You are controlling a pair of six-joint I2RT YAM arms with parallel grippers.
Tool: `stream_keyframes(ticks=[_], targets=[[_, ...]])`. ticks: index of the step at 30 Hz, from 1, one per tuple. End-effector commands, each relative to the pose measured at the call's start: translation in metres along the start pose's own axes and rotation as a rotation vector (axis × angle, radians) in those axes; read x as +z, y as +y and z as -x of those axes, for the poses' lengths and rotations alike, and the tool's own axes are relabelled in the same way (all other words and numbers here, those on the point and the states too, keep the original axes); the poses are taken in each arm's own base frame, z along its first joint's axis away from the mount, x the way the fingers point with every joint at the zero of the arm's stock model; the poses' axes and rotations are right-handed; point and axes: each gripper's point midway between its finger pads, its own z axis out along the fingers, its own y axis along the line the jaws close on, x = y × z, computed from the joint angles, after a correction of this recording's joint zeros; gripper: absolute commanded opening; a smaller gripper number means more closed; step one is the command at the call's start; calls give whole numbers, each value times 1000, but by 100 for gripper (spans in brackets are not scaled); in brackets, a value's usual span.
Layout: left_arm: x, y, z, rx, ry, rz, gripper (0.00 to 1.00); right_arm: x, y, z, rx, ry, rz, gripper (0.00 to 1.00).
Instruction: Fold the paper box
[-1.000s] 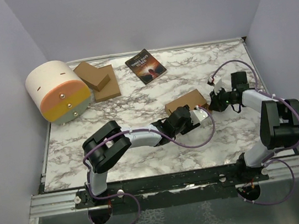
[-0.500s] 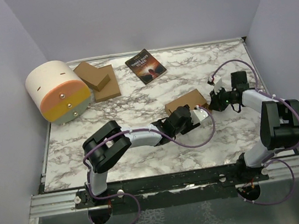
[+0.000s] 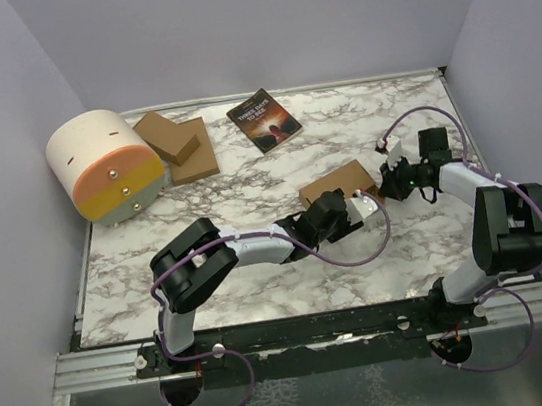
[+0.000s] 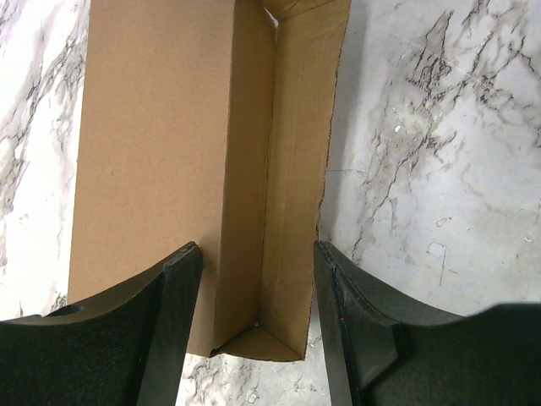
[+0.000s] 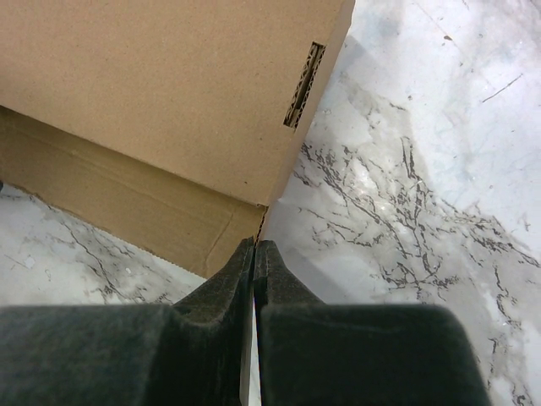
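The left claw [image 4: 255, 254] stands spread at the near end of the paper box [image 3: 337, 182]. One finger lies over the flat top panel and the other just beside a raised side flap. The brown box lies partly folded on the marble bench [image 3: 248, 181], right of the middle. At the box's right-hand corner the right claw [image 5: 255, 247] is pressed together, its tips touching the cardboard edge, with nothing visibly between them. Farther back, a dark book [image 3: 264, 120] lies near the far edge. A stack of flat cardboard [image 3: 177, 145] and a cream-and-orange drum [image 3: 106, 165] sit in the far left corner.
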Motion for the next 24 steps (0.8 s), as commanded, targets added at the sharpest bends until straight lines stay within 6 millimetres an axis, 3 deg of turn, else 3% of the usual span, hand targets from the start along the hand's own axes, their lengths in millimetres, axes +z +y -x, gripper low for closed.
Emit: stream_keyframes(ticks=[1, 6, 18, 24], targets=[[1, -32, -72, 0, 214, -127, 56, -5, -7, 32, -27, -57, -13, 1], [1, -35, -73, 7, 215, -144, 56, -1, -14, 30, 7, -16, -11, 1], [5, -38, -69, 18, 220, -170, 56, 13, -6, 20, -38, 74, 46, 1], [5, -39, -69, 28, 228, -184, 56, 20, -11, 16, -35, 125, 56, 1]])
